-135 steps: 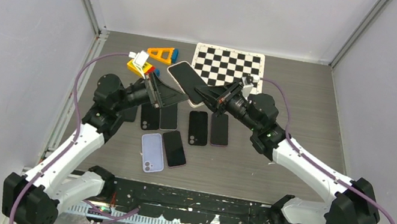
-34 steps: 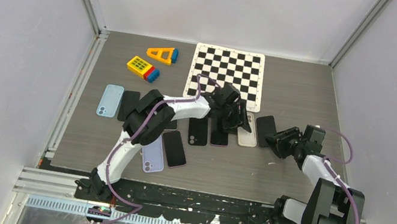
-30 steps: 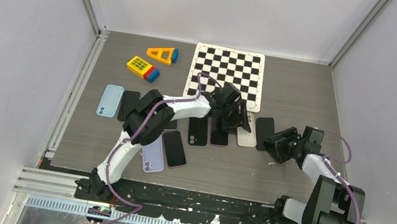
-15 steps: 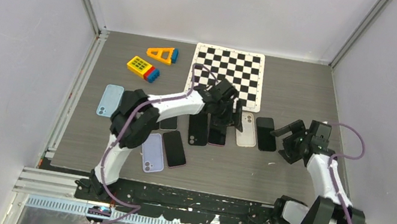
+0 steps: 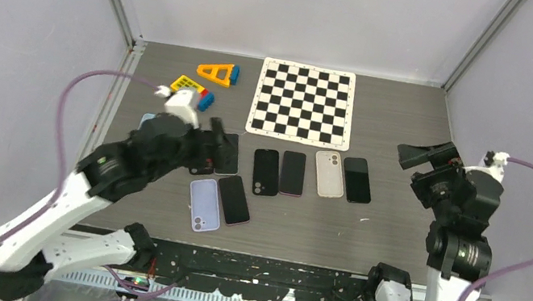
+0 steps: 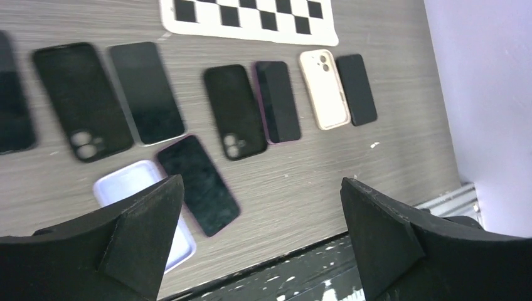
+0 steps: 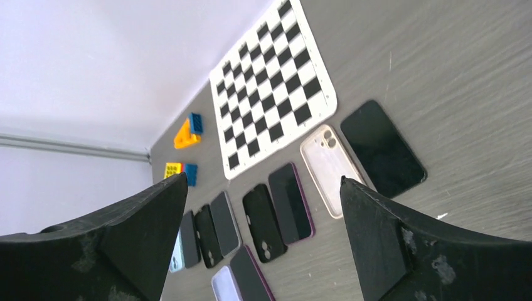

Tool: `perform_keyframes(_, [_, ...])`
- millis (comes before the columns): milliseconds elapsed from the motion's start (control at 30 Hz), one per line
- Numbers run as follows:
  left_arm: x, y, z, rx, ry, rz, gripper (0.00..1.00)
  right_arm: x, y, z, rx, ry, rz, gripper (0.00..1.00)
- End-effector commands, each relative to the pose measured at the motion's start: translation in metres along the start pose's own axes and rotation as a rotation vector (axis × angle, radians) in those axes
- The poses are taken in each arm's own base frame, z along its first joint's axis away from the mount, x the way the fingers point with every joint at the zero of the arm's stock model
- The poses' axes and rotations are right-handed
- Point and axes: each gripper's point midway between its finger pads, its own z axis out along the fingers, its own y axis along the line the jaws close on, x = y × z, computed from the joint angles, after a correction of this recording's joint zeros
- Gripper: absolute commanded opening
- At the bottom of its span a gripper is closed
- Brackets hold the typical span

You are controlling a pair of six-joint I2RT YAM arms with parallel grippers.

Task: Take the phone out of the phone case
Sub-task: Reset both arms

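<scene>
My left tool [image 6: 261, 183] and right tool [image 7: 263, 180] hang spread, empty. The cream case [image 5: 329, 174] and black phone [image 5: 357, 180] lie side by side near the checkerboard [image 5: 303, 101]; sweeping low, I could scatter them.

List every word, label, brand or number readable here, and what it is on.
None is readable.
Checkerboard mat: plain squares, no writing.
Yellow block: green squares on top, too small to read.
Beige case and the black phone beside it: no mark visible.
</scene>
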Motion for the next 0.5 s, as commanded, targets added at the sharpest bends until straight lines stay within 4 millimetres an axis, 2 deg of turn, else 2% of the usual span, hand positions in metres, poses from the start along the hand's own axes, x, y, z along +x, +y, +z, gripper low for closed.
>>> perform_keyframes(0, [0.009, 0.066, -0.053, -0.163, -0.072, 0.053, 1.00, -0.022, 0.004, -0.040, 0.052, -0.122, 0.000, 0.98])
perform_keyframes(100, [0.002, 0.086, -0.092, -0.156, -0.164, 0.041, 1.00, -0.037, 0.006, -0.061, 0.061, -0.219, -0.005, 0.98])
perform_keyframes(233, [-0.011, 0.108, -0.134, -0.150, -0.296, 0.049, 1.00, -0.056, 0.003, -0.089, 0.093, -0.353, -0.004, 0.98])
perform_keyframes(367, [-0.023, 0.135, -0.169, -0.222, -0.398, 0.033, 1.00, -0.069, -0.002, -0.114, 0.116, -0.471, 0.003, 0.98])
perform_keyframes(467, [-0.031, 0.144, -0.188, -0.239, -0.456, 0.010, 1.00, -0.078, -0.007, -0.135, 0.131, -0.562, 0.017, 0.98])
